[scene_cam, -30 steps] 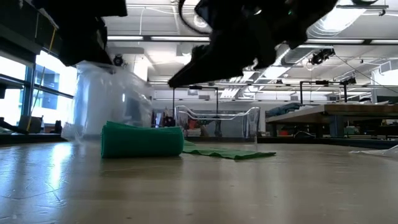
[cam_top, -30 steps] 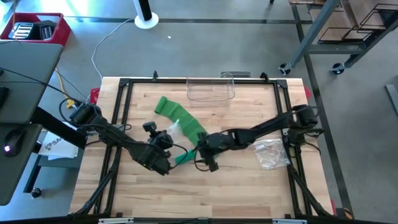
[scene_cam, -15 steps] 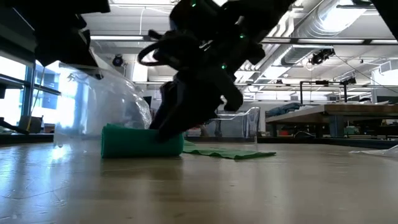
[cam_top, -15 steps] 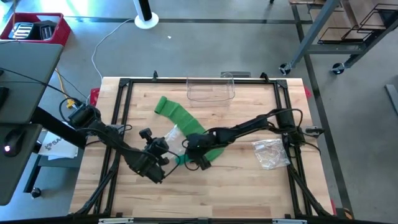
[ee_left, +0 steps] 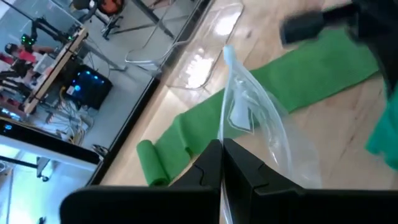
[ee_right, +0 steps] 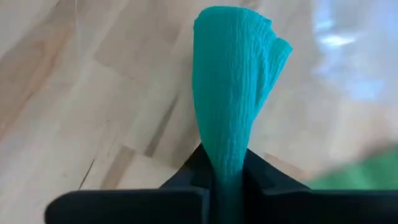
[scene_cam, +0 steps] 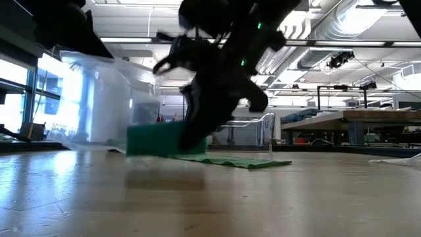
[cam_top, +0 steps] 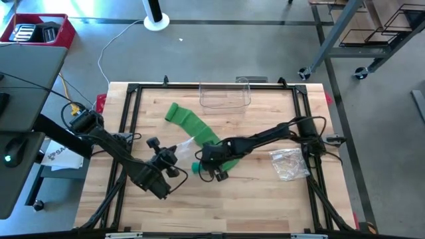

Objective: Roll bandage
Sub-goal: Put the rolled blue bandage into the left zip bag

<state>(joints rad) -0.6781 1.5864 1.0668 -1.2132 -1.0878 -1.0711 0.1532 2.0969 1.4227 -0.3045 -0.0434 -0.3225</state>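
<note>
From above, the long green crepe bandage (cam_top: 192,127) lies mostly unrolled across the wooden table (cam_top: 265,192), its far end loosely curled near the clear plastic tray (cam_top: 224,97) at the back edge, so most of the rolling looks undone; the teal bandage by its near end is a separate one. The right gripper (cam_top: 204,168) reaches in from the right with its arm stretched low and nearly straight across the table, pinching that teal bandage. The left gripper (cam_top: 167,161) sits just beside it, its arm bent in from the left edge, pressed together on a thin clear plastic bag (cam_top: 184,145); a second crumpled clear bag (cam_top: 289,163) lies well apart on the right. At table height, the gathered teal wad (scene_cam: 158,139) appears lifted just off the boards in the dark right gripper (scene_cam: 197,135), with the flat green strip lying separately on the table behind it. The left wrist view shows its fingers (ee_left: 239,171) closed tight on the clear bag (ee_left: 255,121), with the green strip (ee_left: 249,106) running beyond it. The right wrist view shows its fingers (ee_right: 186,171) clamped on the teal bandage, which stands bunched up between them above the table, a squeezed fold more than a neat roll.
</note>
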